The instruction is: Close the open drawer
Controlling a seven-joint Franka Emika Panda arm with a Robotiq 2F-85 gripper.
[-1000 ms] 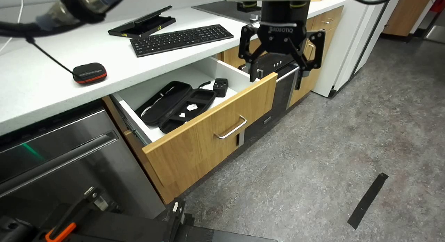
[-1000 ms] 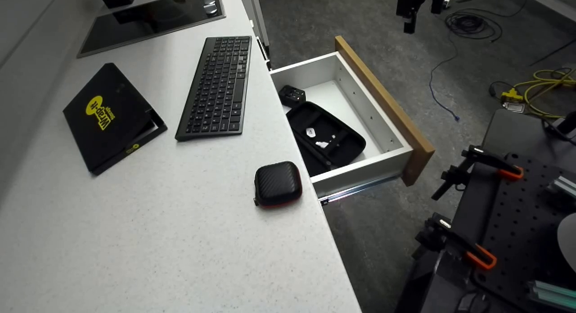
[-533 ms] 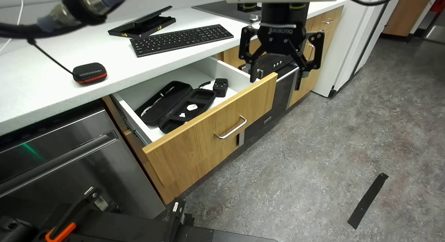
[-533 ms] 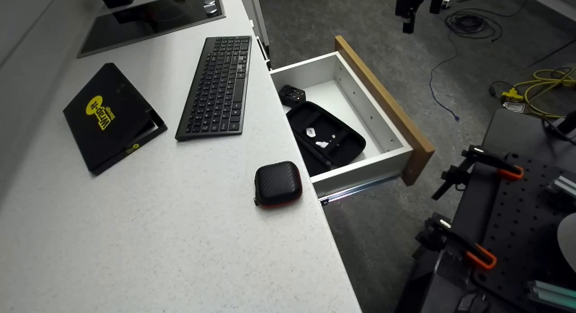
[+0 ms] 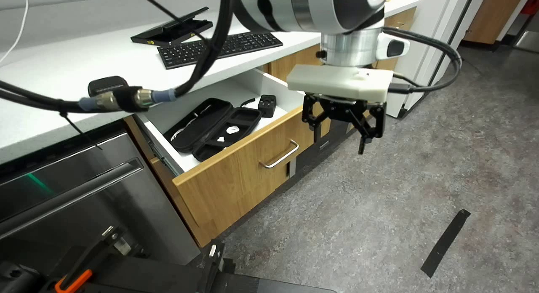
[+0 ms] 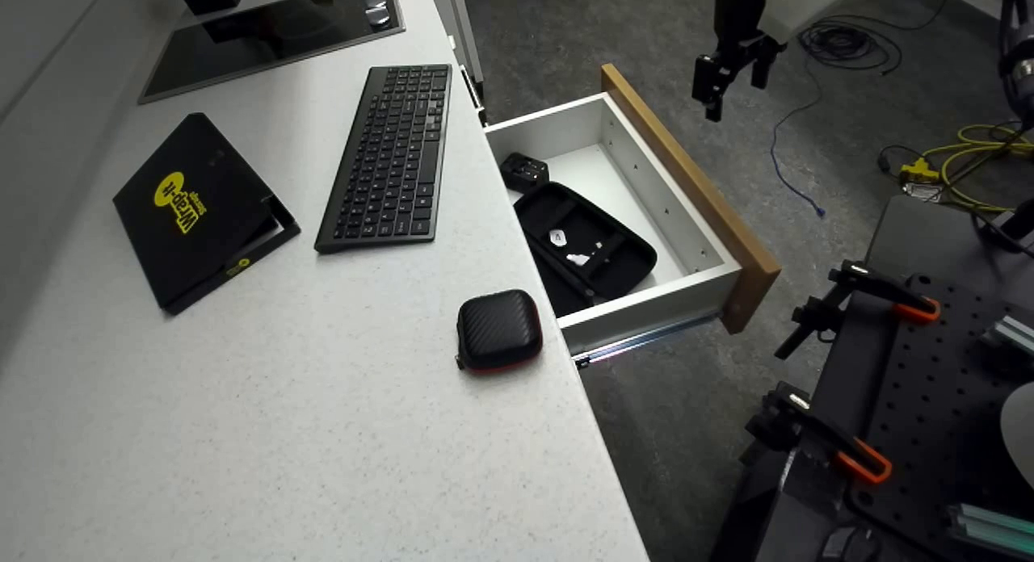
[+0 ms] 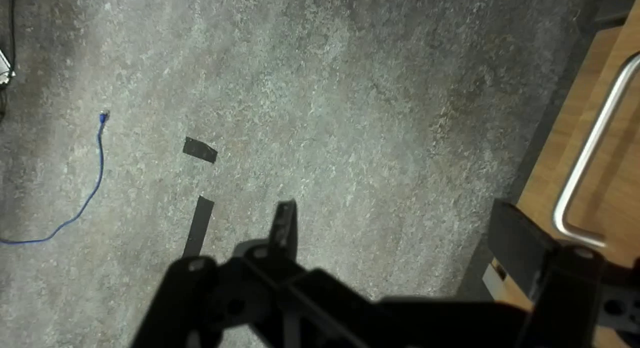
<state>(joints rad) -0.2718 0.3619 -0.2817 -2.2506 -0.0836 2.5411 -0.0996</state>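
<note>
The gripper (image 5: 339, 142) hangs with its fingers (image 7: 285, 223) spread wide, mottled grey floor (image 7: 390, 138) showing between them in the wrist view. Strips of black tape (image 7: 199, 225) and a blue cable (image 7: 101, 163) lie on that floor. Close by stands the drawer (image 5: 236, 183), open — its wooden front beside the gripper but apart from it, the silver handle (image 7: 584, 155) along the right edge of the wrist view. From here the gripper is out past the front, near the drawer's end towards the cooktop (image 6: 283, 41). Inside I see an opened-out black case (image 6: 622, 243) with white bits (image 6: 557, 238) and a black block (image 6: 525, 173). Above, the pale counter (image 6: 323, 400) carries a keyboard (image 6: 388, 158), a black box (image 6: 202, 215) and a small zipped case (image 6: 499, 332). A stainless-steel panel (image 5: 92, 204) flanks the drawer's other end.
</note>
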